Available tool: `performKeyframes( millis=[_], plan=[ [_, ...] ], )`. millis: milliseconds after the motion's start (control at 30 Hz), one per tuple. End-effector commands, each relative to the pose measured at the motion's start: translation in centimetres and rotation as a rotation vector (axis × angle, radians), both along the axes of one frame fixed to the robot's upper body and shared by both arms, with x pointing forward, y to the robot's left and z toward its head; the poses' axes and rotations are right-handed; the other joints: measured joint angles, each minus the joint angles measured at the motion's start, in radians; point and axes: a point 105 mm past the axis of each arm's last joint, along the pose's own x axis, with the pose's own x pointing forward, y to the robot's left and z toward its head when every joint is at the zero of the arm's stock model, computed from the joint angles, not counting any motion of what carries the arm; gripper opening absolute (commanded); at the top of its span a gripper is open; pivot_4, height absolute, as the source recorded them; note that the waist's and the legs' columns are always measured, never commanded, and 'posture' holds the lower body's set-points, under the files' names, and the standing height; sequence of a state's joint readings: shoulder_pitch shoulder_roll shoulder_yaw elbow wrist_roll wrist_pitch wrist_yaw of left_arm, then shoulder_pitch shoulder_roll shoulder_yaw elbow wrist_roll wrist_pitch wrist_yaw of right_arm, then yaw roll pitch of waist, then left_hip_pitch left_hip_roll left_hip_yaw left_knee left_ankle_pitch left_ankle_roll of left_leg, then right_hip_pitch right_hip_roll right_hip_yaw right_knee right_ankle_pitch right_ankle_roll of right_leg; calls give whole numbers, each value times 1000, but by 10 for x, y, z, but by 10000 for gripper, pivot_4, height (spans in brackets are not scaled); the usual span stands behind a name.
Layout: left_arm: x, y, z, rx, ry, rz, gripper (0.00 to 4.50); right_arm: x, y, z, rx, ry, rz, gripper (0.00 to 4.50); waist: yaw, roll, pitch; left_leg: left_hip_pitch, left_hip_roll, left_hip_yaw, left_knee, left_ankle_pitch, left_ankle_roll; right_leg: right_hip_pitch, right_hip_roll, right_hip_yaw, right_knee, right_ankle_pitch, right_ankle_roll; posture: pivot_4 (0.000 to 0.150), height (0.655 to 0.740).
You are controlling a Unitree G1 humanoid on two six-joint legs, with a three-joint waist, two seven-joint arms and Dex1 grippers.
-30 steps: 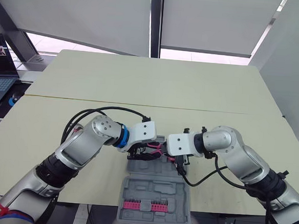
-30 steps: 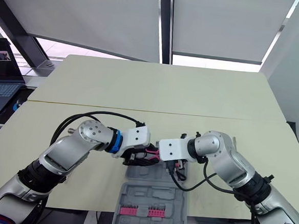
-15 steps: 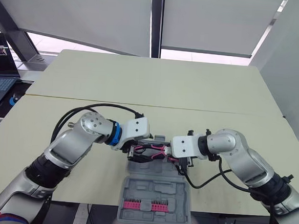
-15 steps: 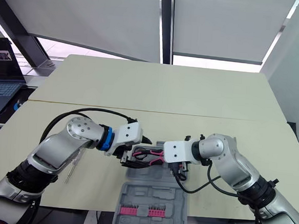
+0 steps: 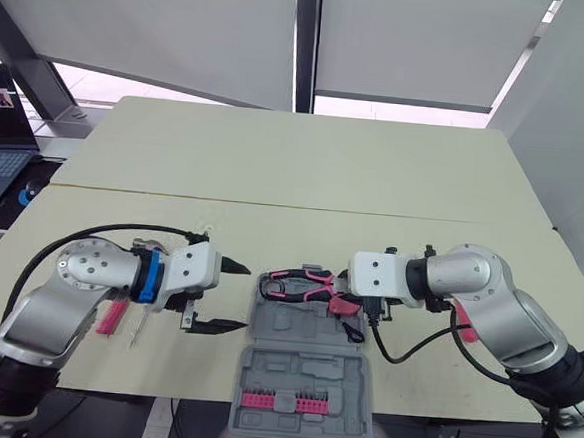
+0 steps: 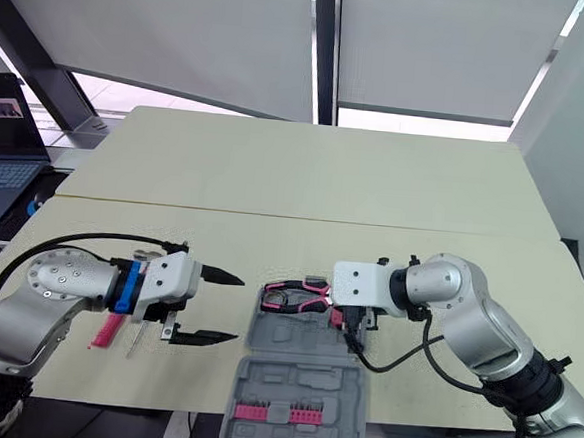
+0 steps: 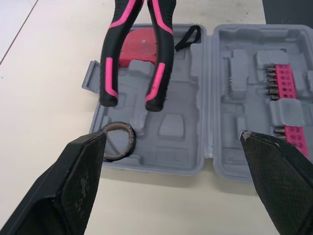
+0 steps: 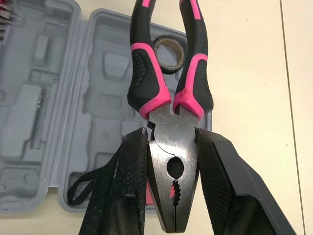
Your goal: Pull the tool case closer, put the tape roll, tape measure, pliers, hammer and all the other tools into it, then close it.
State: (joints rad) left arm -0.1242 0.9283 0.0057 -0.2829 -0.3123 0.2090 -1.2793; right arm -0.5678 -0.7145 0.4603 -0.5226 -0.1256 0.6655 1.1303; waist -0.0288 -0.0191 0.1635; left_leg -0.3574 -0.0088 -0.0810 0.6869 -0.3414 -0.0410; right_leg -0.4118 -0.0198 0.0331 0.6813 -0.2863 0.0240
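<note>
Withdrawn to 9 o'clock, the left gripper gapes empty; the right gripper clamps the pliers, handles pointing 9 o'clock over the tool case.

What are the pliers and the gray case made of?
The pliers look like dull gray steel at the head, with black and pink rubbery-looking grips. The case looks like matte gray molded plastic, judging by its shaped hollows.

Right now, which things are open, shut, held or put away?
tool case: open, lid flat.
pliers: held by the head, above the case.
tape roll: lying in the case.
bits: slotted in the lid.
left end effector: open, empty.
right end effector: shut on pliers.
</note>
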Motion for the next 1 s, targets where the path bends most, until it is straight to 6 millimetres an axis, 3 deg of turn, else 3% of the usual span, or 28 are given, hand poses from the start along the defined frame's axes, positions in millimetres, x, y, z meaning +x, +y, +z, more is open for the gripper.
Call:
performKeyframes(
  millis=[33, 200, 400, 1000],
  plan=[
    [-6, 4, 11, -35, -95, -30, 45000, -7, 5, -2, -12, -13, 13, 12361, 1, 0, 0, 0, 0, 0, 0, 0, 0, 0, 0, 0, 0, 0, 0, 1500, 7400],
    [-6, 24, 2, 45, -111, 6, 45000, -8, 6, -18, -55, 21, -3, 12361, 0, 0, 0, 0, 0, 0, 0, 0, 0, 0, 0, -1, 0, 0, 0, 1500, 7400],
    [-5, 34, 2, 60, -130, 47, 45000, -6, 12, -33, -93, 38, 15, 12361, -1, 0, 0, 0, 0, 0, 0, 0, 0, 0, 0, 0, 0, 0, 0, 1500, 7400],
    [0, 23, 0, 75, -153, 39, 45000, 2, 40, -61, -75, 107, 2, 12361, -3, 0, 0, 0, 0, 0, -1, 0, 0, 0, 0, 0, 0, 0, 0, 1500, 7400]
  ],
)
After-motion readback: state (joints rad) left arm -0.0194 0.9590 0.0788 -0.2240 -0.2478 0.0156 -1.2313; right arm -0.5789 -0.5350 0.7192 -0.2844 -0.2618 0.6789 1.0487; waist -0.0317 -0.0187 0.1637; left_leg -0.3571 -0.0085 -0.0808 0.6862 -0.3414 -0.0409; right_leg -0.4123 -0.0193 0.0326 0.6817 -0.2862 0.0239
